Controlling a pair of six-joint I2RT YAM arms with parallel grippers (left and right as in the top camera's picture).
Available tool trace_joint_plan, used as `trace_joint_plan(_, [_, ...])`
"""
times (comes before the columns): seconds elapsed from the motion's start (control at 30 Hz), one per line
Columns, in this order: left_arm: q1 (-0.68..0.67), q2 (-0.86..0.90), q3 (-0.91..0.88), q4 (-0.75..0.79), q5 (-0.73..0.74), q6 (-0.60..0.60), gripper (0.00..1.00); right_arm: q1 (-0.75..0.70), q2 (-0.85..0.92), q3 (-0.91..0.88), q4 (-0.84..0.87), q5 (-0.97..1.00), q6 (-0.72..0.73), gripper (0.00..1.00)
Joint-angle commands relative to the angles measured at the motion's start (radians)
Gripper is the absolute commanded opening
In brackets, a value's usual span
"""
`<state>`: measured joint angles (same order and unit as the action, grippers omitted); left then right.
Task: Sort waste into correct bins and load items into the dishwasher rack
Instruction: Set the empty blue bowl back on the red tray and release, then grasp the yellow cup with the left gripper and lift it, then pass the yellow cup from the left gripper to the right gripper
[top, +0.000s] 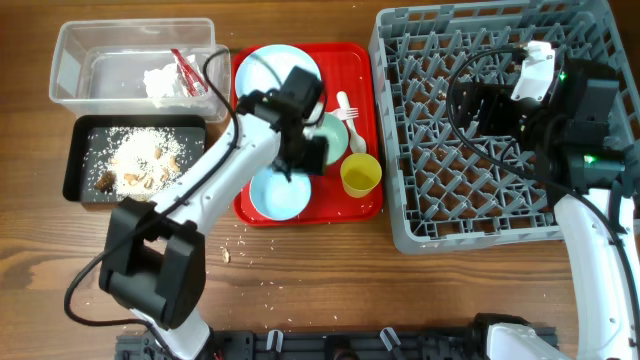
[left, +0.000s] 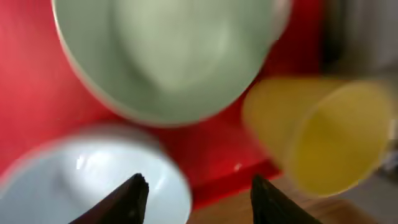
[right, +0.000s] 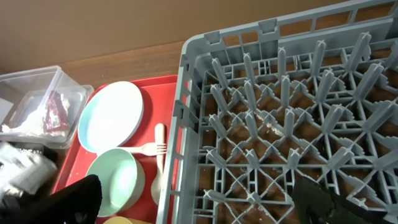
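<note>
On the red tray (top: 362, 75) lie a pale blue plate (top: 270, 70), a greenish bowl (top: 333, 135), a light blue bowl (top: 280, 197), a yellow cup (top: 360, 175) and a white fork and spoon (top: 348, 108). My left gripper (top: 300, 160) hovers open and empty over the two bowls. In the left wrist view its jaws (left: 199, 186) frame only the right edge of the blue bowl (left: 87, 180), with the greenish bowl (left: 168, 56) and the cup (left: 329, 137) ahead. My right gripper (top: 470, 105) is open and empty above the grey rack (top: 480, 215), as the right wrist view (right: 202, 199) shows.
The clear tub (top: 70, 60) holds a white napkin (top: 160, 80) and the red-and-white wrapper (top: 186, 70). The black tray (top: 75, 160) holds rice crumbs and brown bits (top: 140, 165). Scattered crumbs lie on the wood (top: 240, 245) in front of the red tray.
</note>
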<state>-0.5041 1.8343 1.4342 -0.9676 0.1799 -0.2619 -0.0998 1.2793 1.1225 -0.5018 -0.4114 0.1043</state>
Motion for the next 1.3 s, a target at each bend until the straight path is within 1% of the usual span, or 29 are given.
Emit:
trace_joint_plan(0.0, [-0.008,-0.020,0.064,0.099,0.000,0.082,0.65,0.004,0.008,0.021,-0.003,-0.016,0.004,1.00])
trace_joint_plan(0.07, [-0.014,0.001,0.064,0.138,0.051,0.145,0.66,0.004,0.008,0.021,-0.009,-0.016,0.003,1.00])
trace_joint_plan(0.13, [-0.018,0.032,0.064,0.142,0.082,0.159,0.66,0.004,0.008,0.021,-0.010,-0.016,0.003,1.00])
trace_joint_plan(0.27, [-0.026,0.095,0.063,0.139,0.187,0.240,0.64,0.004,0.008,0.021,-0.010,-0.016,0.003,0.99])
trace_joint_plan(0.37, [-0.032,0.103,0.063,0.138,0.187,0.240,0.62,0.004,0.008,0.021,-0.012,-0.016,0.003,1.00])
trace_joint_plan(0.47, [-0.040,0.110,0.059,0.129,0.190,0.277,0.59,0.004,0.008,0.021,-0.012,-0.016,0.003,1.00])
trace_joint_plan(0.53, [-0.057,0.143,0.056,0.124,0.185,0.315,0.51,0.004,0.008,0.021,-0.014,-0.016,0.003,1.00])
trace_joint_plan(0.57, [-0.061,0.158,0.056,0.127,0.178,0.315,0.40,0.004,0.008,0.021,-0.016,-0.016,0.003,1.00])
trace_joint_plan(0.63, [-0.060,0.166,0.056,0.127,0.178,0.314,0.11,0.004,0.008,0.021,-0.021,-0.016,0.003,1.00])
trace_joint_plan(0.67, [-0.058,0.164,0.057,0.129,0.179,0.312,0.04,0.005,0.008,0.021,-0.023,-0.016,0.003,1.00])
trace_joint_plan(0.77, [-0.038,0.146,0.080,0.130,0.180,0.275,0.04,0.005,0.008,0.021,-0.025,-0.018,0.013,1.00])
trace_joint_plan(0.83, [-0.001,0.115,0.119,0.093,0.217,0.273,0.04,0.004,0.008,0.021,-0.026,-0.060,0.037,1.00])
trace_joint_plan(0.87, [0.027,0.092,0.139,0.076,0.257,0.273,0.04,0.005,0.008,0.021,-0.024,-0.099,0.036,1.00])
trace_joint_plan(0.9, [0.071,0.060,0.153,0.072,0.346,0.274,0.04,0.005,0.008,0.021,-0.015,-0.164,0.034,1.00])
trace_joint_plan(0.97, [0.175,0.003,0.157,0.098,0.600,0.281,0.04,0.008,0.014,0.016,0.031,-0.315,0.027,1.00])
trace_joint_plan(1.0, [0.249,-0.017,0.157,0.123,0.795,0.281,0.04,0.019,0.032,0.011,0.079,-0.410,0.027,1.00])
trace_joint_plan(1.07, [0.332,-0.019,0.156,0.164,1.040,0.281,0.04,0.045,0.073,0.011,0.156,-0.536,0.027,1.00])
trace_joint_plan(1.1, [0.368,-0.018,0.156,0.188,1.145,0.281,0.04,0.076,0.117,0.011,0.242,-0.650,0.028,1.00])
trace_joint_plan(1.13, [0.384,-0.018,0.156,0.199,1.184,0.280,0.04,0.100,0.153,0.011,0.323,-0.734,0.035,1.00])
trace_joint_plan(1.17, [0.389,-0.018,0.156,0.206,1.218,0.280,0.04,0.123,0.184,0.011,0.401,-0.785,0.072,1.00])
trace_joint_plan(1.2, [0.389,-0.018,0.156,0.206,1.226,0.280,0.04,0.151,0.220,0.011,0.496,-0.823,0.134,1.00])
trace_joint_plan(1.27, [0.377,-0.018,0.156,0.205,1.226,0.280,0.04,0.201,0.268,0.011,0.637,-0.874,0.211,1.00])
